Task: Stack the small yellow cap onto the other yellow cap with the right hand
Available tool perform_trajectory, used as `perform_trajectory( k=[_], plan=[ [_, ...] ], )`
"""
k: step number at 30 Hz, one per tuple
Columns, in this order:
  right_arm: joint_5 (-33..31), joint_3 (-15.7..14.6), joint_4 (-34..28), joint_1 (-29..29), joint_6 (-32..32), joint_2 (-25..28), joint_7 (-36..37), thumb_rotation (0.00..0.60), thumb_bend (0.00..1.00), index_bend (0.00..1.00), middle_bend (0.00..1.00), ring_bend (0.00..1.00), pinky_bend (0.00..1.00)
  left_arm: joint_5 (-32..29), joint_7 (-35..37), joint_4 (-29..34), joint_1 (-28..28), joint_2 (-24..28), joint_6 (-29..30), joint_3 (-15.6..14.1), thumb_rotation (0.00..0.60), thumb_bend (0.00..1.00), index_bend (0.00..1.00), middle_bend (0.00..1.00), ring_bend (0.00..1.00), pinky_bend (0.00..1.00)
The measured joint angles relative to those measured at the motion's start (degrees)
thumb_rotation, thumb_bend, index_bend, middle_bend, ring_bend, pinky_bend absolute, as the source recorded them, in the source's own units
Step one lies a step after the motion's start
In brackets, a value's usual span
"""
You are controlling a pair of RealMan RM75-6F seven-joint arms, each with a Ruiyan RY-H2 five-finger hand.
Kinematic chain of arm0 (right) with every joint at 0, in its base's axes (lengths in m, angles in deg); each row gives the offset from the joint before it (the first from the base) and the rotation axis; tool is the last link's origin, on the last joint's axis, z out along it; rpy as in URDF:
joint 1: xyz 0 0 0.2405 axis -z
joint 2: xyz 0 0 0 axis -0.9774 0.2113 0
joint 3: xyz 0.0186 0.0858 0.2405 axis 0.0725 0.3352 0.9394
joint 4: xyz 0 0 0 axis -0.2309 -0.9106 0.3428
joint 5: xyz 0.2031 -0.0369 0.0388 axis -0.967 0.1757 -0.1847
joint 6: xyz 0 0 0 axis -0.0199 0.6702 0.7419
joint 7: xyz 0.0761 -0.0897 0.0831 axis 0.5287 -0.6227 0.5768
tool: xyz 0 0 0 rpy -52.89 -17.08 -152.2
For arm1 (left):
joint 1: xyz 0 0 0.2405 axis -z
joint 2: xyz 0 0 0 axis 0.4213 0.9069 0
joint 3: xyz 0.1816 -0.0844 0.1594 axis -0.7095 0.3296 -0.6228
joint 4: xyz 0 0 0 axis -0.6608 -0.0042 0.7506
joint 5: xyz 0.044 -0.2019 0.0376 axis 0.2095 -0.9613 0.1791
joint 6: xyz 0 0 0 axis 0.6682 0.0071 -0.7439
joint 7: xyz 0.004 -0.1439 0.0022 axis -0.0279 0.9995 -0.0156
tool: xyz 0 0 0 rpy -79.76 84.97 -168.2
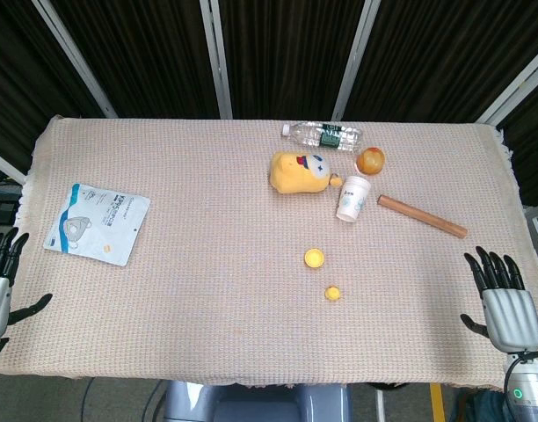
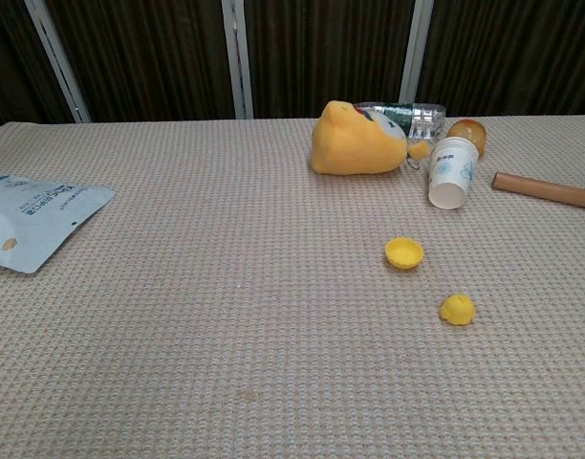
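Beige woven cloth with a waffle texture covered the whole desk [image 1: 207, 290], and nothing of the task had yet been done: both caps lay apart on it, untouched. Everything was left to do, as I judged it: reach, pick up, carry and set down.

At the near right edge the right robot hand [image 1: 506, 303] hovered with dark fingers spread wide and nothing in it, well apart from the caps. The left robot hand [image 1: 1, 277] sat at the near left edge, likewise spread and empty.

Among the rest, a flat, glossy mask packet [image 1: 98, 222] lay at the left. Far right of centre lay a soft yellow plush toy [image 1: 300, 171], a clear plastic bottle [image 1: 326, 134] behind it, a smooth brown wooden rod [image 1: 423, 215], a white paper cup [image 1: 352, 198] and a round orange fruit [image 1: 370, 160].

Near the middle sat the other yellow cap [image 2: 404, 252], a shallow plastic dish lying open side up. Just nearer and to its right lay the small yellow cap [image 2: 457, 309], rounded and seemingly dome up.
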Motion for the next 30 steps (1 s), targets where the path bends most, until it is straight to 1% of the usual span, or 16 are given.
perform_trajectory(
  k=[4,12,17,25,27,30],
  plan=[
    [-1.04,-0.04,-1.29,-0.05,0.69,0.71,-0.73,0.600,0.00,0.06,0.00,0.00,0.00,-0.07,-0.27,0.18,-0.02,0.14,0.02,0.01,0.600,0.00,0.00,0.00,0.00,0.16],
    [-1.65,-0.04,-2.18,0.09,0.85,0.98,-0.87,0.600,0.00,0.06,0.00,0.00,0.00,0.18,-0.94,0.25,-0.24,0.23,0.49,-0.08,0.600,0.00,0.00,0.00,0.00,0.16],
    [-2.31,0.05,-2.21,-0.35,1.93,0.94,-1.41,0.600,0.00,0.06,0.00,0.00,0.00,-0.28,-0.29,0.15,-0.02,0.09,-0.22,0.04,0.600,0.00,0.00,0.00,0.00,0.16],
    [-1.69,-0.94,-4.95,-0.79,3.74,2.60,-0.32,0.600,0.02,0.15,0.00,0.00,0.00,0.69,-1.78,0.73,0.02,0.34,0.07,-0.32,0.600,0.00,0.00,0.00,0.00,0.16],
    [-1.57,-0.75,-5.61,-1.40,4.19,2.31,-1.22,0.600,0.03,0.16,0.00,0.00,0.00,0.71,-1.64,0.62,0.07,0.30,0.09,-0.28,0.600,0.00,0.00,0.00,0.00,0.16],
    [-1.42,-0.39,-6.34,-2.55,5.14,1.47,-4.13,0.600,0.07,0.23,0.00,0.00,0.00,0.49,-1.12,0.68,0.07,0.29,0.07,-0.16,0.600,0.00,0.00,0.00,0.00,0.16]
  ],
)
